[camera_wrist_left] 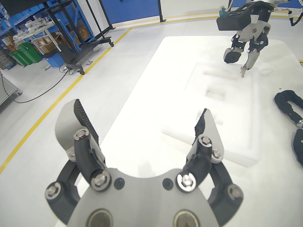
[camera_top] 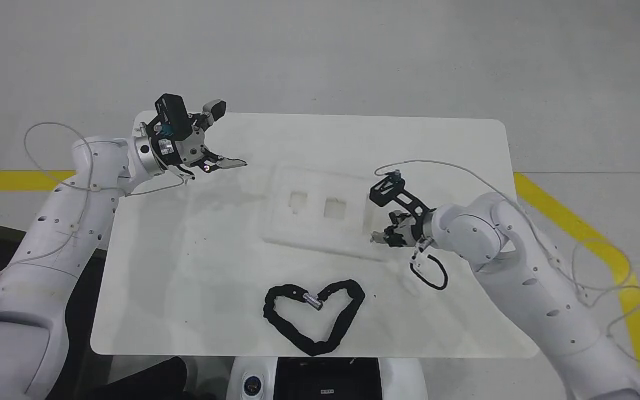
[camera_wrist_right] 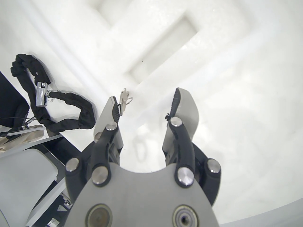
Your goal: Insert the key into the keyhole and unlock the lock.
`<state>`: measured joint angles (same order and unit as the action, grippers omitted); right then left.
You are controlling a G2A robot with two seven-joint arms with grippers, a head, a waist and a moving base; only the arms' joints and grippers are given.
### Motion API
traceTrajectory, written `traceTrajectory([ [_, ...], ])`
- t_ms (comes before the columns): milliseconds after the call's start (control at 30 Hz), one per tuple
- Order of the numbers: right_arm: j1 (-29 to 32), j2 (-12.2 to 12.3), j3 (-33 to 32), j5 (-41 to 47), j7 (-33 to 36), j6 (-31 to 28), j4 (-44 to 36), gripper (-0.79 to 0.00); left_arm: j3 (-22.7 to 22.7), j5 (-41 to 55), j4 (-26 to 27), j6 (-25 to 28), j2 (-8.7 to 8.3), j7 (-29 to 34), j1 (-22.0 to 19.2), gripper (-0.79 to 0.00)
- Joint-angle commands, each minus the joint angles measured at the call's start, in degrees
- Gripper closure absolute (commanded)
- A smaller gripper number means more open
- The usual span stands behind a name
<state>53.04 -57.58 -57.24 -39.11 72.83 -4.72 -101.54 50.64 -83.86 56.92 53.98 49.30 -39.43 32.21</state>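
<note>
Counting one small silver key (camera_wrist_right: 123,99), we find it against one fingertip of the right gripper (camera_wrist_right: 145,98), jaws apart, at 3 o'clock on the table (camera_top: 450,150). One black chain lock (camera_top: 313,315) lies at 6 o'clock; the left gripper (camera_wrist_left: 141,107) gapes wide at 10 o'clock.

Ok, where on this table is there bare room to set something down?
Bare white table runs down the left, between its edge and the white foam tray, and across the far side behind it. Crowded: front centre, by the black sleeved chain lock, and right of the tray, around the right gripper and small metal key.
</note>
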Motion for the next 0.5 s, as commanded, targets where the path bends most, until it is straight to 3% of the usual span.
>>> traceTrajectory([
  [0, -0.1, 0.1, -0.3, -0.5, -0.1, 0.0, -0.2, -0.332, 0.0, 0.0, 0.0, 0.0, 0.0, 0.0, 0.0, -0.785],
  [300, -0.7, 0.2, -2.0, 0.8, 0.4, -0.5, -3.5, -0.459, 0.0, 0.0, 0.0, 0.0, 0.0, 0.0, 0.0, -0.785],
  [467, -1.0, -0.1, -0.7, 1.4, -0.1, -0.8, -2.3, -0.385, 0.0, 0.0, 0.0, 0.0, 0.0, 0.0, 0.0, -0.785],
])
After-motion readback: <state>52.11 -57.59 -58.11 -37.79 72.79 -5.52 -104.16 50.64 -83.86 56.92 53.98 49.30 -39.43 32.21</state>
